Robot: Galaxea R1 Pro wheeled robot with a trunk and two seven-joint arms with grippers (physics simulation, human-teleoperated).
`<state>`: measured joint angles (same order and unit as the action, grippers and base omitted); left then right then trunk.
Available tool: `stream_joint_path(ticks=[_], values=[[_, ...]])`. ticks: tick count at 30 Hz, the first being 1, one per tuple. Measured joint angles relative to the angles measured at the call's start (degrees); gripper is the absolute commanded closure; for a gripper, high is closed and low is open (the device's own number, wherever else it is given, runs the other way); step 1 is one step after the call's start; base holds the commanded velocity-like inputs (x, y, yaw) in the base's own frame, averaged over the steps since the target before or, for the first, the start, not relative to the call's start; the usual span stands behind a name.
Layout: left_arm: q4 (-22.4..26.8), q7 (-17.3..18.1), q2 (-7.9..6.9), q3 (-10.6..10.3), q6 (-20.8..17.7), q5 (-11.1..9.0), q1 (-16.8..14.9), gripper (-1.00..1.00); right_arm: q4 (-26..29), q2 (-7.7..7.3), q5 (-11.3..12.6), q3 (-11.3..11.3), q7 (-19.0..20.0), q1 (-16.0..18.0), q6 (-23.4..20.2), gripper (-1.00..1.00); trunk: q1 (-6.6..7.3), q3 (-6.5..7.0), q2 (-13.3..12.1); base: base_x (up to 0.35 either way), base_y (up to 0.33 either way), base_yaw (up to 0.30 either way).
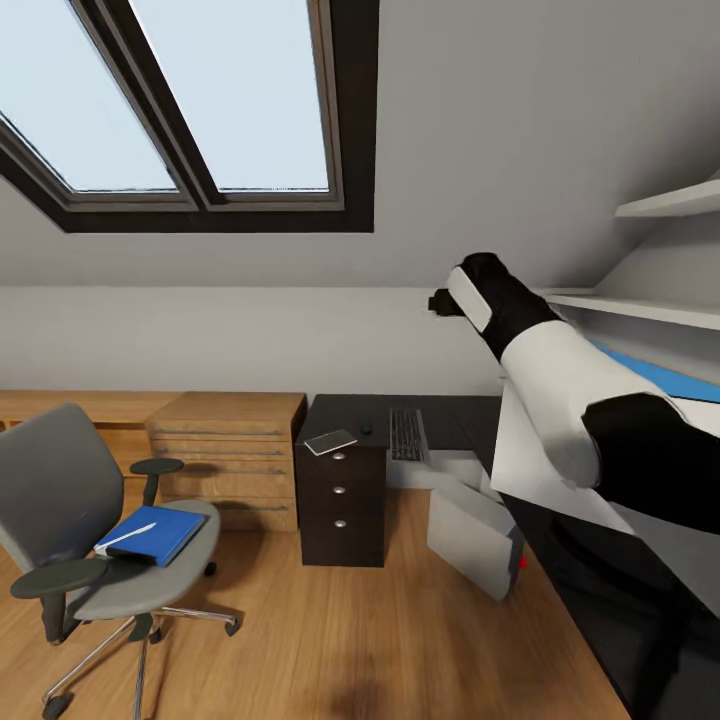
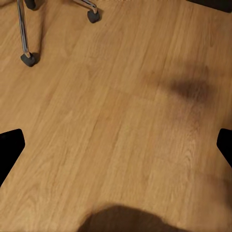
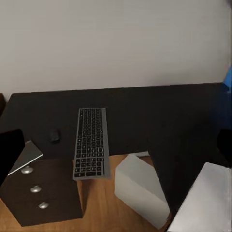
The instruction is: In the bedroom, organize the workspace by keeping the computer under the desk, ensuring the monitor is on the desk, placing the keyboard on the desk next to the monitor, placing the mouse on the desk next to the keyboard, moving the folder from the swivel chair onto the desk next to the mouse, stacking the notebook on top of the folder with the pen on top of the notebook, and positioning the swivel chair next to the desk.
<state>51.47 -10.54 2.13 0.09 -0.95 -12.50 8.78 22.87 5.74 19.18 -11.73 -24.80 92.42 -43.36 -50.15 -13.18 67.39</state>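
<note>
At 8 o'clock in the head view, on the wood floor (image 1: 330, 640): the swivel chair (image 1: 60, 490), well apart from the desk (image 1: 455, 415). Flat on its seat, the blue folder (image 1: 160, 535), one corner reaching the seat's front edge, the white pen (image 1: 128, 537) across its cover.

At 12 o'clock from the chair, a light-wood drawer unit (image 1: 235, 450) against the wall; just beside it at 3 o'clock, the desk's dark drawer pedestal (image 1: 342, 510). On the desk over the pedestal, the notebook (image 1: 330, 441), one corner at the front edge. At its 3 o'clock, the mouse (image 1: 366, 429), then the keyboard (image 1: 407, 435), end-on, its near end overhanging the front edge in the right wrist view.

Below that edge, the computer (image 1: 470, 530), tilted on the floor, red light low at its 4 o'clock corner. At 3 o'clock, the monitor (image 1: 545, 450), white back showing, tilted, beneath the right arm (image 1: 545, 365).

Open floor from 5 to 7 o'clock, between chair casters and pedestal.

Left jaws: spread wide, holding nothing, above bare floor near a caster (image 2: 28, 59). Right jaws: spread too, fingertips (image 3: 12, 147) dark at the frame's sides, holding nothing, aimed over the desk.
</note>
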Motion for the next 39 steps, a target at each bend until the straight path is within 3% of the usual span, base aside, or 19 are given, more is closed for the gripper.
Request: stream_joint_path(ticks=[13,26,38,39], values=[[0.33,-0.05,-0.11,0.08,0.00,0.09,0.00,-1.00,-1.41,-5.40,0.14,1.09,-3.93,1.24,2.77,-1.00,0.03,0.00,0.01,0.108,0.000,0.000],[0.29,0.02,-0.03,0.07,0.00,0.16,0.00,-1.00,-1.53,-9.07,0.23,1.54,-4.29,0.83,3.62,-1.00,0.03,0.00,0.00,0.210,0.000,0.000],[0.26,0.04,-0.05,0.00,-0.03,0.27,0.00,-1.00,-1.95,-13.39,0.31,1.55,-4.26,-2.60,3.78,-1.00,0.01,-0.01,0.00,0.145,0.000,0.000],[0.27,0.06,-0.06,0.00,-0.01,0.26,0.00,-1.00,-3.05,-14.37,0.30,1.56,-4.27,-3.10,3.83,-1.00,0.01,-0.01,0.00,0.193,0.000,0.000]])
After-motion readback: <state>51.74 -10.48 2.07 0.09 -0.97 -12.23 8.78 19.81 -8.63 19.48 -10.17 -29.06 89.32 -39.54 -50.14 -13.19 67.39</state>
